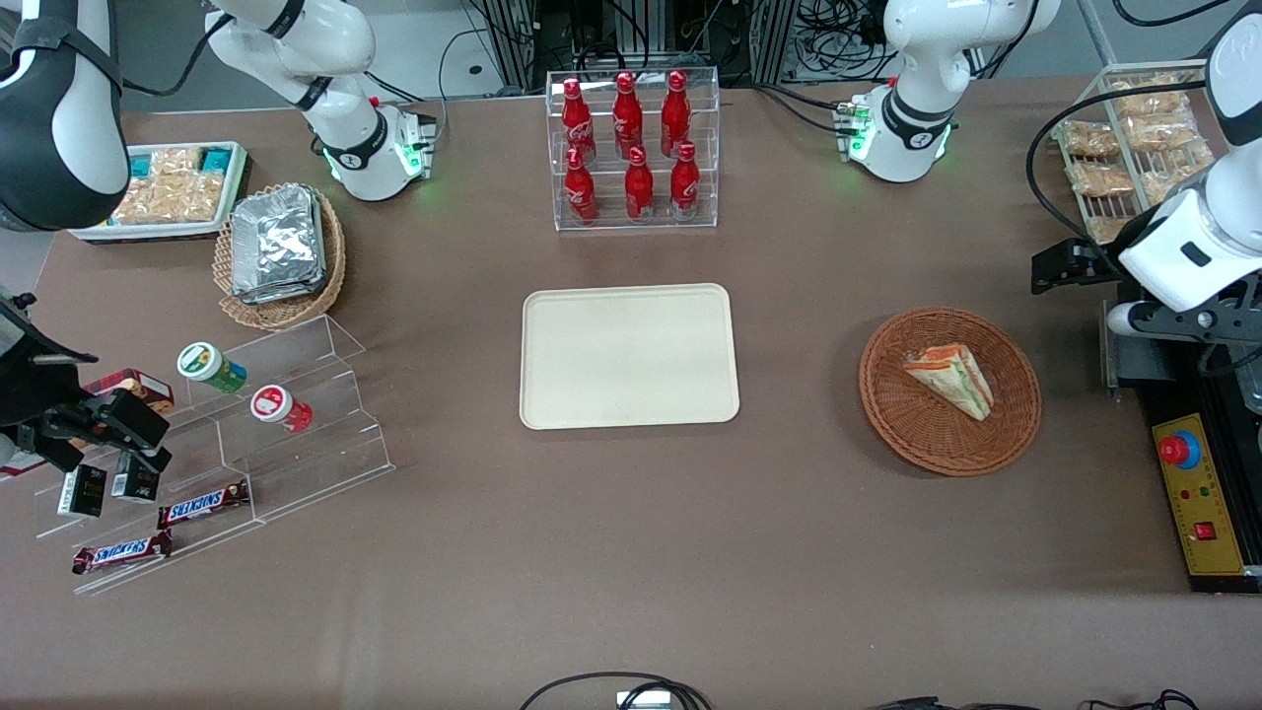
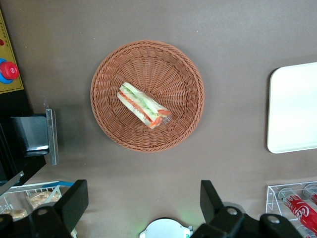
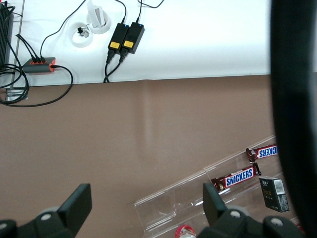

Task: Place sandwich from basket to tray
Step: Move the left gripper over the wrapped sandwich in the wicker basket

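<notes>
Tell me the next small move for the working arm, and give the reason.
Probably lower the gripper toward the sandwich, lining its open fingers across the wedge. The sandwich lies in the basket, nothing is held, and the gripper sits high above the table beside the basket, as the wrist view shows. The tray has nothing on it.

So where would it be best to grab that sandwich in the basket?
Probably from straight above, across the narrow width at mid-length: the sandwich lies flat as a long wedge in the shallow basket. The gripper hangs above, fingers open.
</notes>
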Robot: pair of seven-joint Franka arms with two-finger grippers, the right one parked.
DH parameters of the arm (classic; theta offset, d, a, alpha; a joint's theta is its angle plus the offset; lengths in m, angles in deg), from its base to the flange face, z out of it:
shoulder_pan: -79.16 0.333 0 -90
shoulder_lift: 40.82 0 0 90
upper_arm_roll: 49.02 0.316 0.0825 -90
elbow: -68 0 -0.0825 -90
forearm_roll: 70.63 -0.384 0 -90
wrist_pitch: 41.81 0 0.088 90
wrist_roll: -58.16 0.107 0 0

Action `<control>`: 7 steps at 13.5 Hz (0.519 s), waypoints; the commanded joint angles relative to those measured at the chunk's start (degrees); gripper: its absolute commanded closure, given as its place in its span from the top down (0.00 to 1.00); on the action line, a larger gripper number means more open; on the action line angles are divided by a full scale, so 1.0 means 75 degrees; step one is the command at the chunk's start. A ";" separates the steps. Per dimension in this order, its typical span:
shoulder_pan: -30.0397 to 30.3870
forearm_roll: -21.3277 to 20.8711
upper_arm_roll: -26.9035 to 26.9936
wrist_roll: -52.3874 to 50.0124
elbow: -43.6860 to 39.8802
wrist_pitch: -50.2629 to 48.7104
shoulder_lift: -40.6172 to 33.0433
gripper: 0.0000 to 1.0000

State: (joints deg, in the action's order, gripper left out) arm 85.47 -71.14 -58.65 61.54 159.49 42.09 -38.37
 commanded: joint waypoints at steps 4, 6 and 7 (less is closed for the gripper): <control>0.0073 -0.0014 -0.0017 0.0124 -0.0046 -0.0101 0.0037 1.00; 0.0073 -0.0201 -0.0017 0.0018 0.0082 -0.0019 0.0130 1.00; 0.0084 -0.0295 -0.0005 -0.0005 0.0199 0.0016 0.0154 1.00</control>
State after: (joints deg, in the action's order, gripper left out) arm 85.57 -71.96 -58.51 61.59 160.04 41.99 -37.75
